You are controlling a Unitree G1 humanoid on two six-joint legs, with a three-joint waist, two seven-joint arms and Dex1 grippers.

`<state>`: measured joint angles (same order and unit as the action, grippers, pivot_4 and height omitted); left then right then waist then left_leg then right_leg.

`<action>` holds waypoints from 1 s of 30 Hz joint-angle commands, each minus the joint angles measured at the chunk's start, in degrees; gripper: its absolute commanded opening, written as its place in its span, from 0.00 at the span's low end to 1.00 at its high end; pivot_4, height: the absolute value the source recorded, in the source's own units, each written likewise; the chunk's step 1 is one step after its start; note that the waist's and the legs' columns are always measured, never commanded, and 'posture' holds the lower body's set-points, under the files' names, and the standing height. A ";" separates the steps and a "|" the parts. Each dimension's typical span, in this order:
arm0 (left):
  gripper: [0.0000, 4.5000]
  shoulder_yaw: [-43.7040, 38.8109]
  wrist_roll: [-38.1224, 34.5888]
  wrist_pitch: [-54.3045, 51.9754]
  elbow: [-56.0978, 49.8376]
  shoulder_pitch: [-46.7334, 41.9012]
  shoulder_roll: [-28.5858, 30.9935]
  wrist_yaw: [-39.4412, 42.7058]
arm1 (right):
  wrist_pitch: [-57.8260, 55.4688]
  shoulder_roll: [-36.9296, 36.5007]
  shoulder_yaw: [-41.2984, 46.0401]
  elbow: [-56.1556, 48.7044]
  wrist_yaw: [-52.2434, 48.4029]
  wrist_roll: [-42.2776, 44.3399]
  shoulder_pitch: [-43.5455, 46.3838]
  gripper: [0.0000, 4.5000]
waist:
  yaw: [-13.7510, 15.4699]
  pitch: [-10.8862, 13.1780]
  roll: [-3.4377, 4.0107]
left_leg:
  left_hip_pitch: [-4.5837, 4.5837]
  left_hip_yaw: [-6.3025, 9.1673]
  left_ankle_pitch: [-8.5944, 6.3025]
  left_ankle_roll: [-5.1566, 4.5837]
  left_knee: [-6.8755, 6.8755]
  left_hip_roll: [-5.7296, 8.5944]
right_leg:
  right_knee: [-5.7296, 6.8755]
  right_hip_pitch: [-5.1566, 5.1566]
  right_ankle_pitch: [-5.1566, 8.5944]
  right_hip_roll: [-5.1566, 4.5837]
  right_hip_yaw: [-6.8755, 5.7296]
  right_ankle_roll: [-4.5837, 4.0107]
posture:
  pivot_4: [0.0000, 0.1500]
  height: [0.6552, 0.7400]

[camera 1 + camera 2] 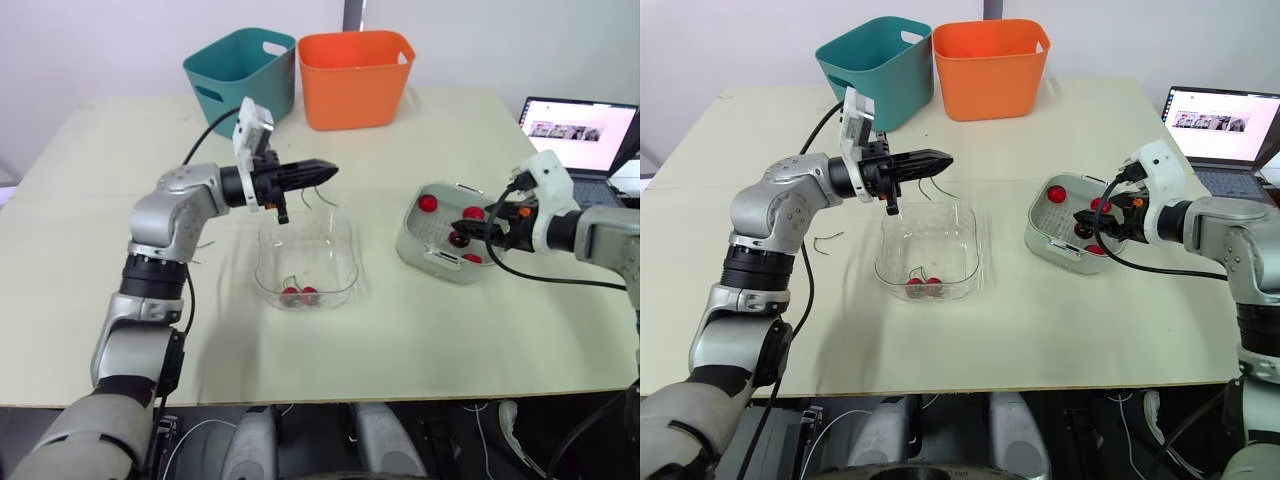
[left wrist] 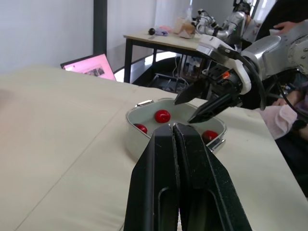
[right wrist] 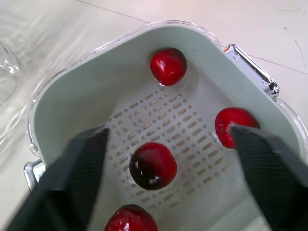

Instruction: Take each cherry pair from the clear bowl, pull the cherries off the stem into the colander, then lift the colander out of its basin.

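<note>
Left gripper [image 1: 330,172], fingers pressed together, reaches level above the clear bowl [image 1: 345,240]; right gripper [image 3: 168,134] hangs spread wide over the colander [image 3: 96,86].

A pale beige worktop [image 1: 450,330] stands before a plain white wall [image 1: 100,40]. A teal bin [image 1: 240,75] and an orange bin [image 1: 355,78] sit at its far edge, and an open laptop [image 1: 580,135] by its right edge. Beyond it, a second table [image 2: 144,38] carries what may be clutter.
</note>
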<state>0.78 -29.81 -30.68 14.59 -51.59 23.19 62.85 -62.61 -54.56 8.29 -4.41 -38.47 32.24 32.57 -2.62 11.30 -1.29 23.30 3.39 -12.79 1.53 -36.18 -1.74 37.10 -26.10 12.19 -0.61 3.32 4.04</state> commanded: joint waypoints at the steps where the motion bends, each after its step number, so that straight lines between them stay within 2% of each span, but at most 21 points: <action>1: 0.00 -2.98 -0.41 1.18 0.17 -2.17 1.51 -0.61 | 0.77 0.41 3.79 -2.95 -1.42 2.61 4.03 1.00 | -0.05 0.00 0.00 | 0.00 0.00 0.00 0.00 0.00 0.00 | 0.00 0.00 0.00 0.00 0.00 0.00 | 1.00 1.00; 7: 0.00 -7.05 0.98 0.85 1.72 -1.90 10.32 -1.64 | -7.36 7.32 5.83 -12.50 -1.00 14.93 10.87 1.00 | -1.11 0.00 0.00 | -0.04 0.04 0.00 -0.01 0.06 -0.04 | 0.05 -0.02 0.00 0.06 -0.01 -0.01 | 1.00 1.00; 13: 0.00 -10.32 3.44 1.40 0.73 6.13 20.97 -1.82 | -12.95 16.93 2.77 -19.86 3.14 24.39 16.47 1.00 | -1.30 0.01 0.02 | -0.03 0.05 0.00 -0.01 0.06 -0.06 | 0.08 -0.03 -0.01 0.03 -0.04 -0.04 | 1.00 1.00; 18: 0.00 -13.02 3.06 1.10 -1.97 12.87 24.05 -3.29 | -13.07 20.45 0.19 -23.05 5.19 27.55 17.13 1.00 | -0.01 0.01 0.01 | 0.08 0.05 0.00 0.00 0.00 -0.05 | -0.01 -0.04 0.00 -0.05 -0.10 -0.08 | 1.00 1.00; 22: 0.00 -14.81 3.88 1.97 -2.71 19.72 25.93 -3.60 | -13.22 20.44 -0.57 -22.46 5.75 29.27 18.63 1.00 | 0.07 0.00 0.01 | 0.08 0.02 -0.01 0.00 0.02 -0.05 | -0.03 -0.06 0.06 -0.08 -0.09 -0.24 | 1.00 1.00; 30: 0.00 -11.02 10.01 7.09 -1.93 25.96 29.05 -2.41 | -14.86 19.03 -3.20 -24.60 5.40 33.24 17.93 1.00 | 0.05 0.00 0.01 | 0.06 0.03 -0.01 0.00 0.04 -0.08 | -0.01 -0.08 0.09 -0.05 -0.11 -0.28 | 1.00 1.00</action>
<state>-10.43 -21.22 -25.38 13.36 -25.31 51.12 59.95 -77.57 -35.48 4.95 -27.20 -33.48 64.10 49.92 -2.57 11.31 -1.27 23.36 3.41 -12.79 1.52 -36.14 -1.82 37.10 -26.19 12.28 -0.66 3.21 3.76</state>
